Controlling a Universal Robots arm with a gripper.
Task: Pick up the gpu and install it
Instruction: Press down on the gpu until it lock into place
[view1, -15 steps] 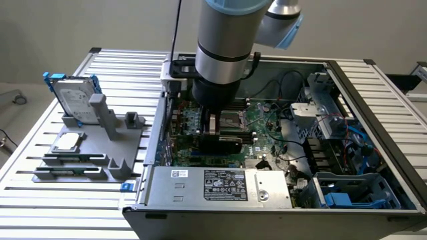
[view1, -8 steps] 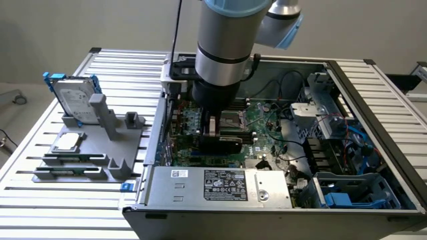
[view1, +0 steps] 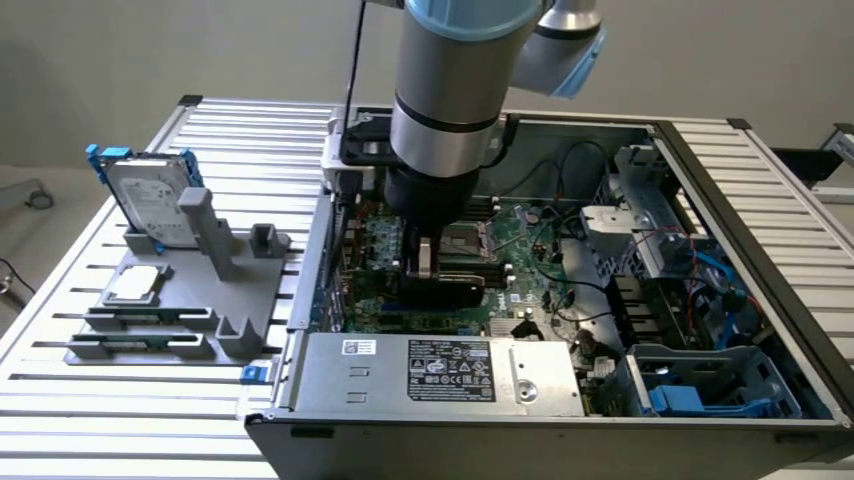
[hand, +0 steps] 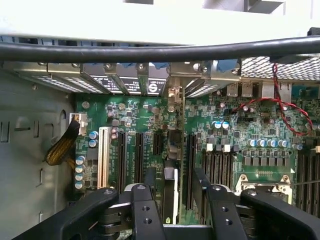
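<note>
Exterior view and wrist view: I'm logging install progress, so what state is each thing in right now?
tool: open, straddling the gpu.
gpu: upright on the motherboard, inside the open tool.
computer case: open, side panel off.
hard drive: standing on edge in the grey fixture.
CPU chip: lying flat on the fixture.
</note>
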